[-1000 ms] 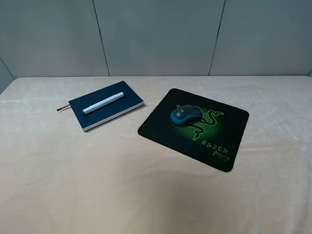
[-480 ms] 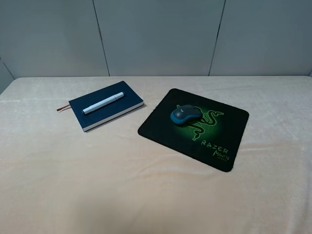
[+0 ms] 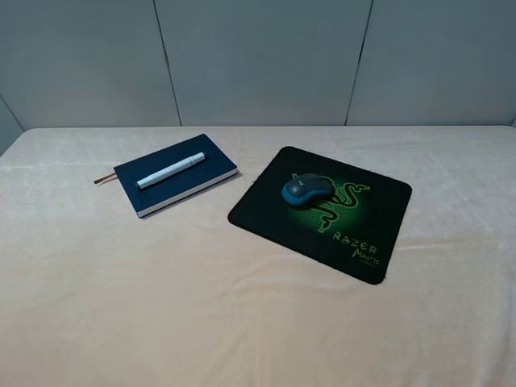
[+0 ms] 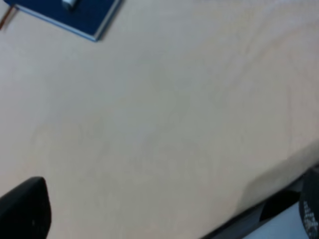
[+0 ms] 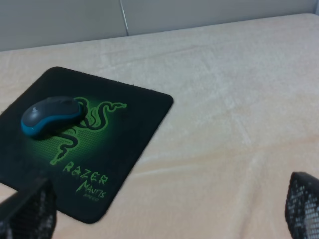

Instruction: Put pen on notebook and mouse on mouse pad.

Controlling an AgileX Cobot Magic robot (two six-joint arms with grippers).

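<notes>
The white pen (image 3: 169,171) lies diagonally on the closed navy notebook (image 3: 182,189), left of centre on the table. The dark grey and teal mouse (image 3: 306,189) rests on the black mouse pad (image 3: 367,211) with its green logo, right of centre. Neither gripper shows in the exterior high view. In the left wrist view, the left gripper (image 4: 167,214) stands open over bare cloth, with a corner of the notebook (image 4: 89,15) and the pen's end (image 4: 70,3) far off. The right gripper (image 5: 164,209) is open too, back from the mouse (image 5: 50,113) and mouse pad (image 5: 134,114).
A beige cloth (image 3: 242,306) covers the whole table, with grey wall panels (image 3: 258,56) behind it. The table's near edge (image 4: 269,199) shows in the left wrist view.
</notes>
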